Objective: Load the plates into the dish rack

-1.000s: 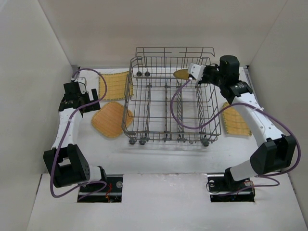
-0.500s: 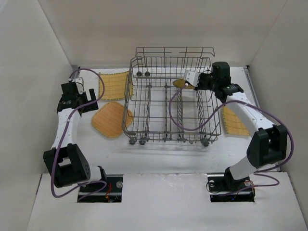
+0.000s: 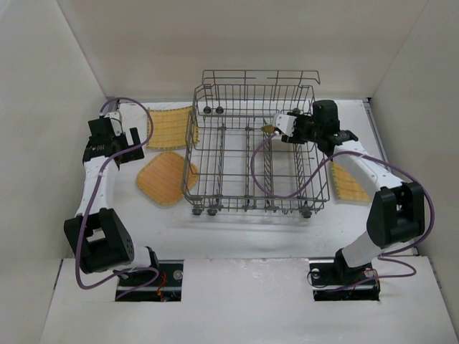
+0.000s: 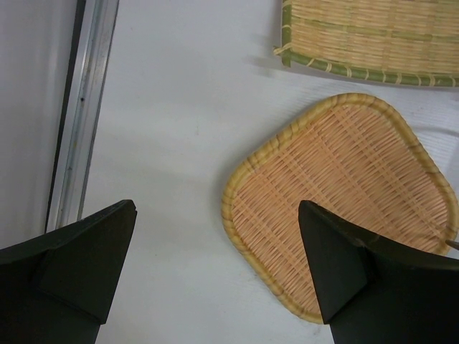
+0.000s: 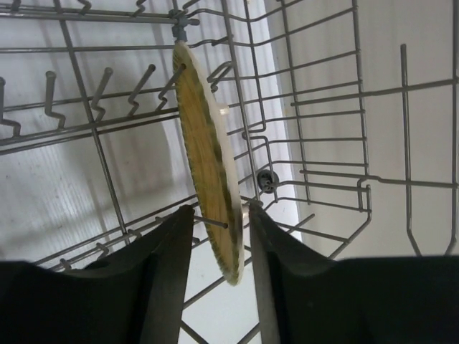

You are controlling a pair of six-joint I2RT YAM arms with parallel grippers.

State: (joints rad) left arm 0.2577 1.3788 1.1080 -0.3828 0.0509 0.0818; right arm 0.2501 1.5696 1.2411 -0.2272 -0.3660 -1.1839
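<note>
Nearest of the 4 plates, the orange plate lies flat on the table, just left of the front corner of the dish rack. On the rack's other side, a striped plate lies flat beside the right wall, partly under the right arm. The left gripper hangs over the table, empty, its 2 fingers spread wide above the orange plate's left edge. Behind that, a 2nd striped plate lies just beside the rack's left wall. Farthest, in the rack's back right part, the 4th plate stands on edge among the tines. The right gripper straddles its right rim, jaws slightly parted.
</note>
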